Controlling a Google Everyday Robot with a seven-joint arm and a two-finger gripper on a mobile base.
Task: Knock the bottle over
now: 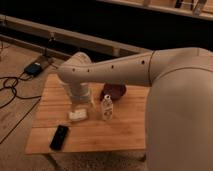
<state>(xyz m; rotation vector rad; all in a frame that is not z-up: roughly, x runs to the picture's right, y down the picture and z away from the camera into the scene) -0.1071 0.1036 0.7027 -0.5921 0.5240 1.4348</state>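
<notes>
The bottle [106, 107] is small and clear with a white cap and a pale label. It stands upright near the middle of the wooden table [125, 127]. My arm reaches in from the right, bends at the table's back left and points down. The gripper [84, 100] hangs well above the table, just left of the bottle and a small gap away from it. It is right above a small flat whitish block [77, 115].
A dark reddish bowl [114, 91] sits just behind the bottle. A black phone [59, 136] lies near the table's front left corner. Cables and a blue device [34, 68] lie on the floor to the left. A low ledge runs behind the table.
</notes>
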